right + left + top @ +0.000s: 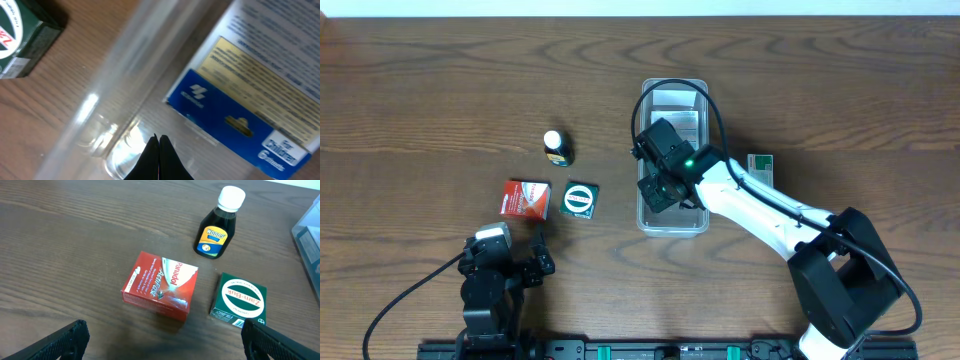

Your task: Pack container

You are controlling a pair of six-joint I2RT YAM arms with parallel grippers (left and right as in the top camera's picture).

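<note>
Container [675, 230]: clear bin a little right of desk centre, long axis running from near edge to far edge, short ends facing those two edges. Right gripper [655, 192] is down inside its near half; in the right wrist view the right gripper [159, 155] has its tips pinched together on nothing, low by the clear wall near a rounded corner. A blue-and-yellow labelled carton [240, 100] lies flat on the bin floor just beside them. Left gripper [507, 258] sits near the near-left part of the desk, spread wide and empty, fingertips [65, 340] at the bottom corners of its own view. Loose stock lies left of the bin: Panadol box [161, 286] straight ahead of the left gripper, Zam-Buk box [239, 300] just right of it, Woods bottle [218, 227] standing upright toward the far edge. A green-and-white box [760, 165] lies right of the bin. Judgement: the left arm is nearer the loose stock; the bin lies to its right and ahead, so items go in across the long left wall.
</note>
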